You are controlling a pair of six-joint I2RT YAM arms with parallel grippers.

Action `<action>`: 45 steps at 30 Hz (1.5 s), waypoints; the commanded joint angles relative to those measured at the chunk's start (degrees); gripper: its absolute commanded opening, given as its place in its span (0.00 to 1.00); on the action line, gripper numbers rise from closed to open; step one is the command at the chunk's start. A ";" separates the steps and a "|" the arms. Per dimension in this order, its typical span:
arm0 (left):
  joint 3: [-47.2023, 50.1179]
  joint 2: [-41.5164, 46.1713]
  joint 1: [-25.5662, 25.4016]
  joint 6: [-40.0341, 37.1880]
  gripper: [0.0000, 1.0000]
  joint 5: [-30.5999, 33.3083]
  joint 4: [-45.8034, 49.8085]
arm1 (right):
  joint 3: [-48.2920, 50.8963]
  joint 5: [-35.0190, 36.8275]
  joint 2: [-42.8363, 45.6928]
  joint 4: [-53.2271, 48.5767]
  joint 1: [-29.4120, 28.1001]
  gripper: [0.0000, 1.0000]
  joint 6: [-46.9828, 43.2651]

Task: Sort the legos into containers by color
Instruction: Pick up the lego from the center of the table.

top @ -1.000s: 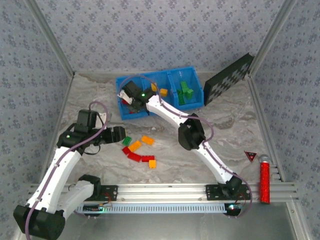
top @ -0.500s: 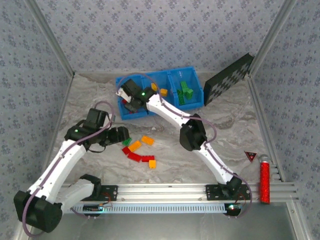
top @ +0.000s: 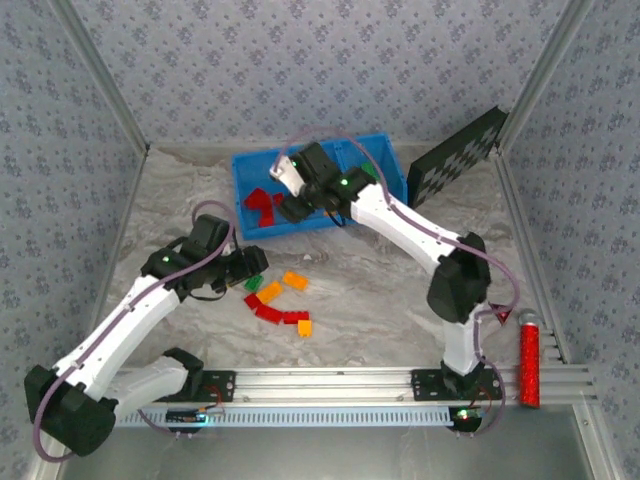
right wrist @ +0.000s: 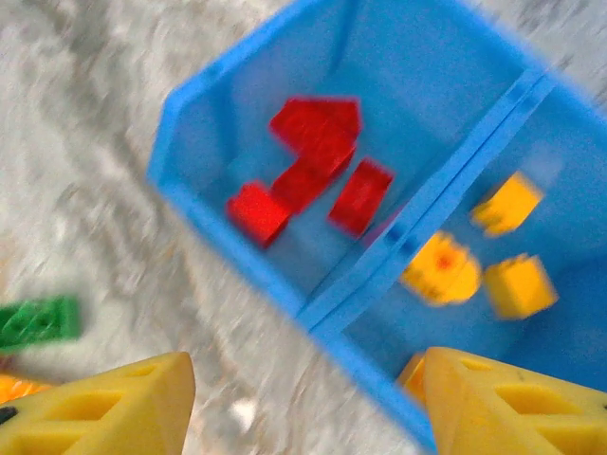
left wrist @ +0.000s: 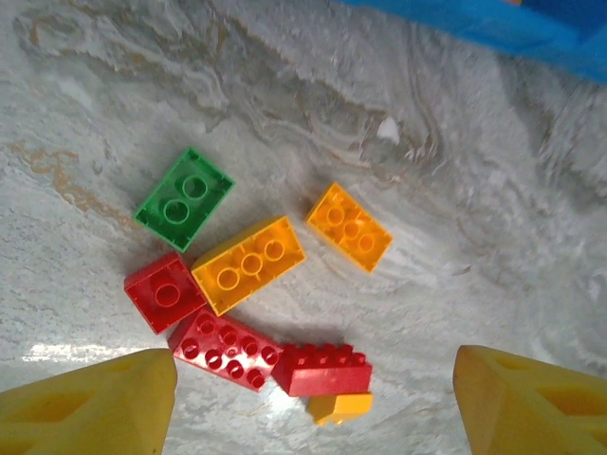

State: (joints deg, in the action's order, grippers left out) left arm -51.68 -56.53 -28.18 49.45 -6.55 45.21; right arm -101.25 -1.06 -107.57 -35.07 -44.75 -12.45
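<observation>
Legos in red (right wrist: 318, 161) lie close together on the floor of the left compartment of the bright blue tray (right wrist: 417, 104), about four of them. The middle compartment holds orange-yellow pieces (right wrist: 517, 284), one of them rounded (right wrist: 441, 270), though this view is blurred. From above, the right arm hides most of the middle compartment.

The right gripper (right wrist: 303, 379) hangs over the tray's near wall by the divider between the left and middle compartments. Its yellow fingers (right wrist: 104, 403) are wide apart with nothing between them.

A loose cluster lies on the marbled table (top: 420, 260) in front of the tray: a green brick (left wrist: 184, 198), two orange-yellow bricks (left wrist: 248, 264), three red bricks (left wrist: 226, 348), and a small orange-yellow bit (left wrist: 339, 408) touching one red brick. The left gripper (left wrist: 308, 398) hovers above the cluster, fingers spread and empty.

A black checker panel (top: 456, 156) leans just right of the tray. A red cylinder (top: 528, 362) lies near the table's right edge.
</observation>
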 commanded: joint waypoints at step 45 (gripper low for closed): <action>-11.51 -11.96 17.23 -9.11 0.81 -9.71 -1.05 | 14.91 -1.47 -12.60 -1.86 -7.81 0.40 -3.68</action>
State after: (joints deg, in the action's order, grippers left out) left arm -61.12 -68.03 -11.60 41.39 -15.27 44.34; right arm -85.82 -2.70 -119.20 -33.85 -52.97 -15.49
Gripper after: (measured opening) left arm 0.805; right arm 0.410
